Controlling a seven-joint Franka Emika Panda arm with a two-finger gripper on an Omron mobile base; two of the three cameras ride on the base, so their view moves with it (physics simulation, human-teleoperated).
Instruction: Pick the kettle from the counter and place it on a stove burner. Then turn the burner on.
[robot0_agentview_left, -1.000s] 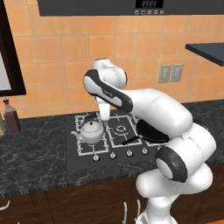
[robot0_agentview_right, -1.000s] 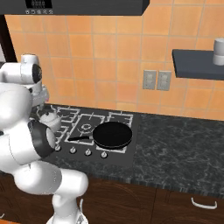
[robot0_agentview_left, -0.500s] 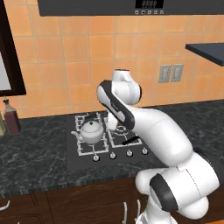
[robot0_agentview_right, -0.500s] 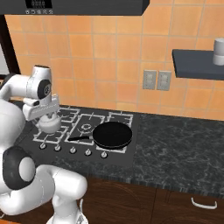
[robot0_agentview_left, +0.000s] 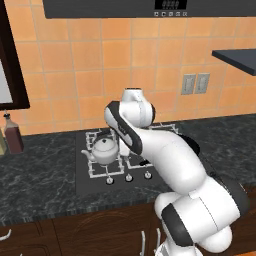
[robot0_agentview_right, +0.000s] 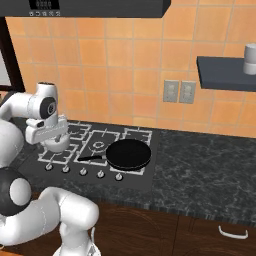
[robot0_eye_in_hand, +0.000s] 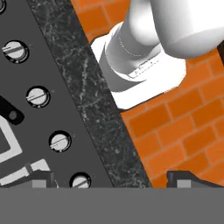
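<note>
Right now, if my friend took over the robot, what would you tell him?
Gripper: open and holding nothing, looking down over the front edge of the stove at the row of knobs.
Kettle: standing upright on the front-left burner of the stove, no longer on the counter.
Frying pan: sits on the right burner, out of the way.
Done: kettle picked up and put on the burner.
Left: find the knob for that burner and turn it on. I can't tell from here which knob that is.
</note>
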